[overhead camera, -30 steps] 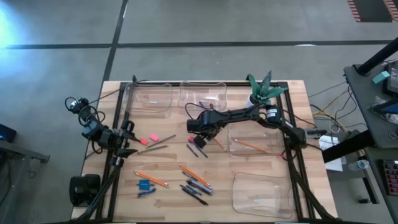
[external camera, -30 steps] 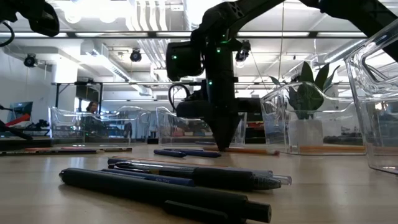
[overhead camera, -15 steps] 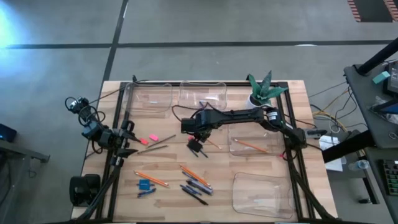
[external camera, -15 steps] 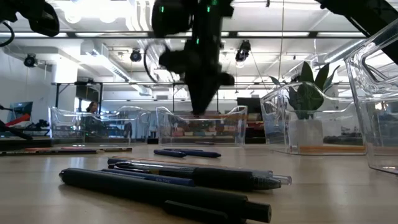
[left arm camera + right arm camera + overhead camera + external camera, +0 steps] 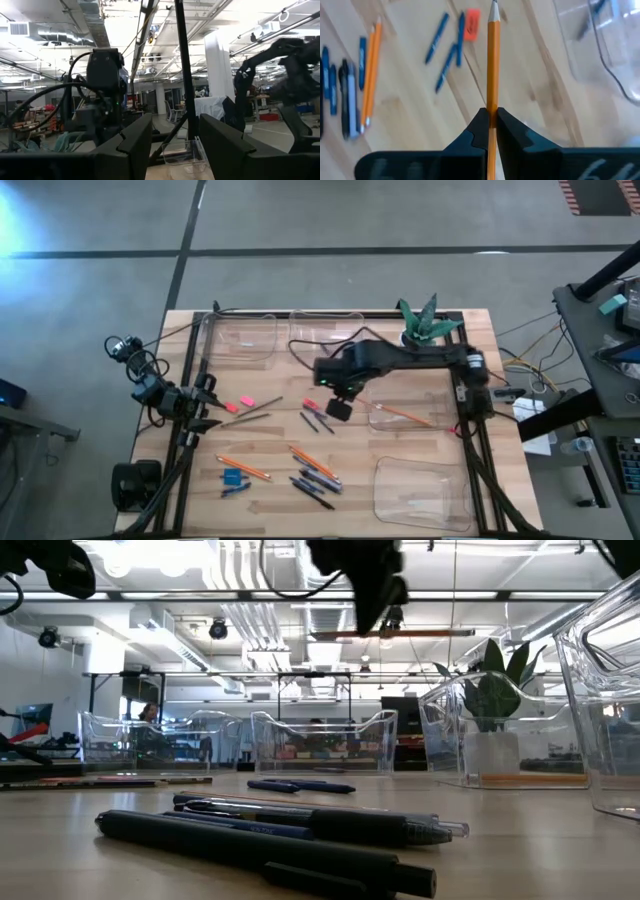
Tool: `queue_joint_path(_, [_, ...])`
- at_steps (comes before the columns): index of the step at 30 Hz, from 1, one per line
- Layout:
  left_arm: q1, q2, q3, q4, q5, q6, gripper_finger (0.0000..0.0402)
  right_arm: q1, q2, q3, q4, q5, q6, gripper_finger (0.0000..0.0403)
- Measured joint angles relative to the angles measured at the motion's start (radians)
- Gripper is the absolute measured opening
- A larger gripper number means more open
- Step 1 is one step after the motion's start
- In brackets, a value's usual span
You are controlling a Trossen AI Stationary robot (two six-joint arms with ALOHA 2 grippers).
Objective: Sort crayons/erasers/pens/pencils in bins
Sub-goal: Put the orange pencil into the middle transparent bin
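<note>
My right gripper (image 5: 340, 408) is over the middle of the table, raised high, and shut on an orange pencil (image 5: 400, 634), which also shows in the right wrist view (image 5: 493, 60). Below it lie blue crayons (image 5: 316, 420). Pink erasers (image 5: 245, 401), orange pencils (image 5: 243, 468), a blue eraser (image 5: 233, 476) and dark pens (image 5: 315, 485) lie flat on the wood. My left gripper (image 5: 205, 405) waits at the table's left edge, open and empty, as the left wrist view (image 5: 175, 127) shows. My right gripper pinches the orange pencil's shaft (image 5: 492, 102) between its two fingers, about mid-length. The fingers (image 5: 372, 600) come from above, pointing down, and lie across the pencil. The pencil hangs level, lifted well clear of the table.
Four clear bins stand around: two at the far edge (image 5: 240, 335) (image 5: 325, 330), one at the middle right (image 5: 425, 405) with an orange pencil (image 5: 405, 415) in it, one at the near right (image 5: 420, 490). A potted plant (image 5: 420, 325) stands at the far right.
My right gripper, shut on the orange pencil at the table a second ago, has risen straight up with it and shifted a little toward the table's right edge. The pencil is now lifted clear and level, high above the crayons.
</note>
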Motion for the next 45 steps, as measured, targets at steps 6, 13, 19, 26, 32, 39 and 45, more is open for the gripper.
queue_joint_path(6, [0.0, 0.0, 0.0, 0.0, 0.0, 0.0, 0.0153, 0.005, -0.214, -0.231, 0.029, 0.026, 0.038, 0.0013])
queue_joint_path(13, [0.0, 0.0, 0.0, 0.0, 0.0, 0.0, 0.0153, 0.016, -0.411, -0.508, 0.108, 0.054, 0.095, 0.0013])
queue_joint_path(19, [0.0, 0.0, 0.0, 0.0, 0.0, 0.0, 0.0153, 0.015, -0.524, -0.709, 0.149, 0.062, 0.145, 0.0013])
queue_joint_path(26, [0.0, 0.0, 0.0, 0.0, 0.0, 0.0, 0.0153, 0.017, -0.601, -0.9, 0.26, 0.059, 0.189, 0.0013])
queue_joint_path(32, [0.0, 0.0, 0.0, 0.0, 0.0, 0.0, 0.0153, 0.017, -0.607, -1.014, 0.383, 0.052, 0.191, 0.0013])
queue_joint_path(39, [0.0, 0.0, 0.0, 0.0, 0.0, 0.0, 0.0153, 0.017, -0.607, -1.095, 0.453, 0.052, 0.191, 0.0026])
queue_joint_path(45, [0.0, 0.0, 0.0, 0.0, 0.0, 0.0, 0.0153, 0.017, -0.584, -1.119, 0.468, 0.052, 0.192, 0.0042])
